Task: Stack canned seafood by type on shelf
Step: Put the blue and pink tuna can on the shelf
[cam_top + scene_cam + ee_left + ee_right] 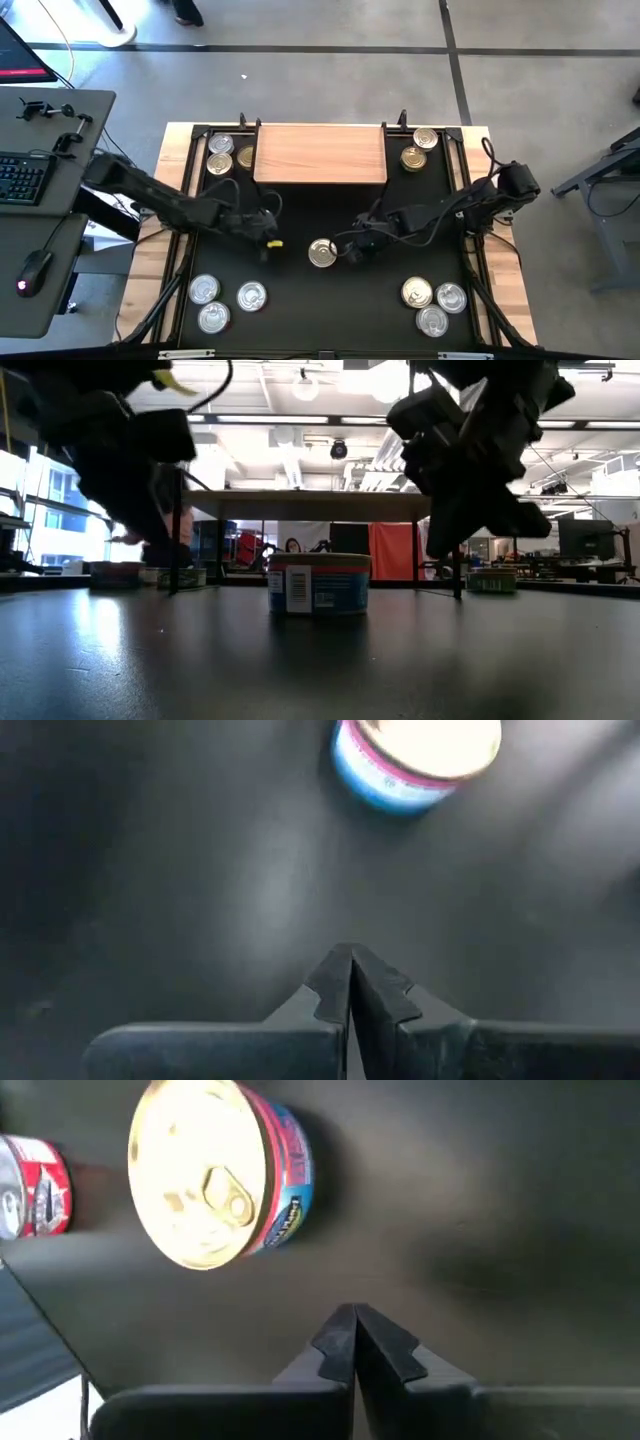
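Observation:
A gold-lidded can (323,253) with a blue and pink label stands alone on its base at the middle of the black mat (330,310); it also shows as the can (215,1185) and the can (415,760) in the wrist views. My left gripper (268,243) hangs shut to its left, my right gripper (352,250) shut just to its right, both apart from it. The wooden shelf (320,152) stands bare at the far side on thin black legs. Both grippers show their fingers together in the wrist views: left gripper (350,982), right gripper (355,1338).
Three cans (221,157) stand left of the shelf and two cans (418,148) right of it. Three silver-lidded cans (222,300) sit near left, two more (433,303) and a gold-lidded one near right. A red-labelled can (30,1185) shows in the right wrist view. A desk with keyboard (25,180) stands left.

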### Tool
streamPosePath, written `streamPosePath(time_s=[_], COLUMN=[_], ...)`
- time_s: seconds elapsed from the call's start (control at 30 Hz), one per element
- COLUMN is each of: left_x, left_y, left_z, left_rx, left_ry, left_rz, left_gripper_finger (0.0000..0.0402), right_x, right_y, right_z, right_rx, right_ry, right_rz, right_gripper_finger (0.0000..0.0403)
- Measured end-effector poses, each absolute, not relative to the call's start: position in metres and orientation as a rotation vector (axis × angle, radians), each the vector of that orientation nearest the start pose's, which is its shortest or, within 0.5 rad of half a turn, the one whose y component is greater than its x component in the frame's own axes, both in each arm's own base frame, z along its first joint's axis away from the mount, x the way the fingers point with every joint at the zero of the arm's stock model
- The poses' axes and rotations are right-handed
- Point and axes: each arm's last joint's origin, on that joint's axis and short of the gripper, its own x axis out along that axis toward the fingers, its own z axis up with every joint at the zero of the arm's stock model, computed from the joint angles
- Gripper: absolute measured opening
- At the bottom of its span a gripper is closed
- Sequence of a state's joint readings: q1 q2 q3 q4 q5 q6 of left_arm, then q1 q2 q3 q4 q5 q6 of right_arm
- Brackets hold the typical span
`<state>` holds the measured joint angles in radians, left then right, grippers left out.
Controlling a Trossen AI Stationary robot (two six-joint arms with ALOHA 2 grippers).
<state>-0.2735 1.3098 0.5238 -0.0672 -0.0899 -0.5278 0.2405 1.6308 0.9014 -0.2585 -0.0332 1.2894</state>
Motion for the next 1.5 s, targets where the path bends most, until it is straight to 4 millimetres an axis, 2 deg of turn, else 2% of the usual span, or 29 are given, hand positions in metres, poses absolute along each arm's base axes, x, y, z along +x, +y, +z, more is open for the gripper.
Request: streamPosePath(time_s=[0.13, 0.27, 0.47, 0.7, 0.8, 0.97, 1.2, 1.5], left_x=[0.242, 0.259, 0.291, 0.292, 0.289, 0.294, 0.299, 0.306], left_y=[-0.073, -0.082, -0.092, -0.092, -0.091, -0.092, -0.095, -0.096], left_z=[0.138, 0.129, 0.134, 0.148, 0.144, 0.143, 0.122, 0.109], left_rx=[-0.403, -0.388, -0.317, -0.233, -0.223, -0.233, -0.252, -0.284], left_ry=[0.787, 0.764, 0.766, 0.838, 0.888, 0.84, 0.893, 0.867], left_rz=[0.054, 0.085, 0.056, 0.063, 0.065, 0.075, 0.047, 0.07], left_gripper_finger=[0.0, 0.0, 0.0, 0.0, 0.0, 0.0, 0.0, 0.0], right_x=[0.304, 0.308, 0.317, 0.319, 0.321, 0.33, 0.333, 0.338], right_y=[0.076, 0.077, 0.073, 0.071, 0.07, 0.073, 0.074, 0.076], right_z=[0.161, 0.158, 0.146, 0.144, 0.143, 0.138, 0.141, 0.149], right_rx=[1.015, 0.966, 0.911, 0.866, 0.878, 0.914, 0.942, 0.978], right_ry=[1.0, 0.979, 0.954, 0.927, 0.909, 0.863, 0.835, 0.81], right_rz=[-0.377, -0.346, -0.327, -0.351, -0.349, -0.315, -0.3, -0.279], right_gripper_finger=[0.0, 0.0, 0.0, 0.0, 0.0, 0.0, 0.0, 0.0])
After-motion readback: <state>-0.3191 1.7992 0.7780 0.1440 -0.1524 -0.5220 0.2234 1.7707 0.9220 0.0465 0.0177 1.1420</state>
